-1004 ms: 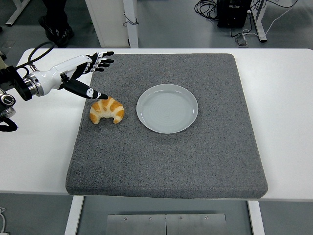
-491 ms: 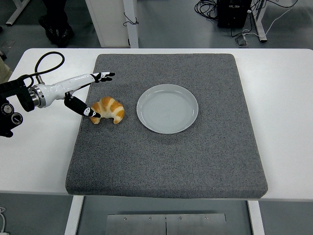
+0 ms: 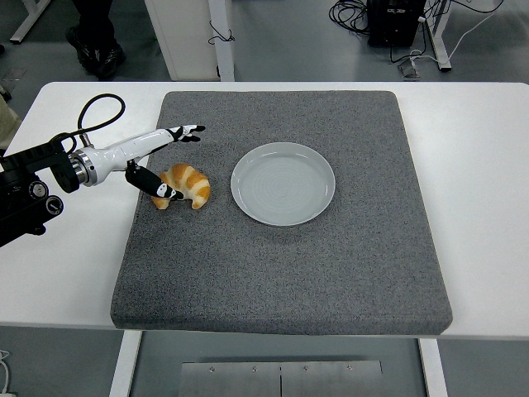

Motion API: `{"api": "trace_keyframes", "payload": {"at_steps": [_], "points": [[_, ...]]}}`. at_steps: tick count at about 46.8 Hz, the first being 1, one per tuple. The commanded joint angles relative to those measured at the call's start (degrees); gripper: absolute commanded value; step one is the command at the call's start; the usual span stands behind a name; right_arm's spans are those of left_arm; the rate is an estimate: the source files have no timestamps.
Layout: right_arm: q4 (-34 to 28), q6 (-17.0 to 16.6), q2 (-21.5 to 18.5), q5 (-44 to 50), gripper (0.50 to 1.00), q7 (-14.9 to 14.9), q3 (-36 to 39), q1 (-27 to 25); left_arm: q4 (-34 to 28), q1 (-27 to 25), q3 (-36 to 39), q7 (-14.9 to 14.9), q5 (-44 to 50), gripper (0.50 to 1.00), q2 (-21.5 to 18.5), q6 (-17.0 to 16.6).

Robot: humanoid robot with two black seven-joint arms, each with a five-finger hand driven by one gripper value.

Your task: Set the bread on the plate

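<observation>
Since a second ago the left hand [image 3: 162,162] dropped beside the bread [image 3: 183,185], thumb at its near side, fingers spread beyond it, bracketing but not yet gripping. Bread lies on the mat [image 3: 281,265], left of the plate [image 3: 283,183].

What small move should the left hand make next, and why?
Probably close the fingers down over the bread. The left hand is open, its thumb already at the bread's left end and its fingers spread beyond it, while the plate to the right holds nothing.
</observation>
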State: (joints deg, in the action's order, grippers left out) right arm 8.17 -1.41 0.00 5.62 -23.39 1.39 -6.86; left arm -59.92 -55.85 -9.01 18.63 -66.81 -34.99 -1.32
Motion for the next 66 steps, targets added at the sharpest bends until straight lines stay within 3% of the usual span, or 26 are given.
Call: {"api": "trace_keyframes", "payload": {"at_steps": [1,41,45,54,55,66], "points": [[0.0,0.0,0.0,0.0,1.000,0.0,0.0,0.0,0.1,0.7,0.0,0.0,-0.2,0.937,0.2,-0.4],[0.0,0.0,0.0,0.0,1.000,0.0,0.0,0.0,6.8,1.7,0.1,0.6,-0.6,0.936,5.0,-3.0],[0.0,0.0,0.0,0.0,1.000,0.0,0.0,0.0,7.1,1.7,0.0,0.6,-0.6,0.865,5.2,-3.3],[0.0,0.0,0.0,0.0,1.000,0.0,0.0,0.0,7.4,1.7,0.1,0.6,-0.1,0.518,5.6,-3.3],[0.0,0.0,0.0,0.0,1.000,0.0,-0.1,0.0,7.4,1.8,0.1,0.6,0.0,0.500,5.6,-3.3],[0.0,0.0,0.0,0.0,1.000,0.0,0.0,0.0,7.2,1.0,0.0,1.2,0.3,0.500,5.7,-2.8]]}}
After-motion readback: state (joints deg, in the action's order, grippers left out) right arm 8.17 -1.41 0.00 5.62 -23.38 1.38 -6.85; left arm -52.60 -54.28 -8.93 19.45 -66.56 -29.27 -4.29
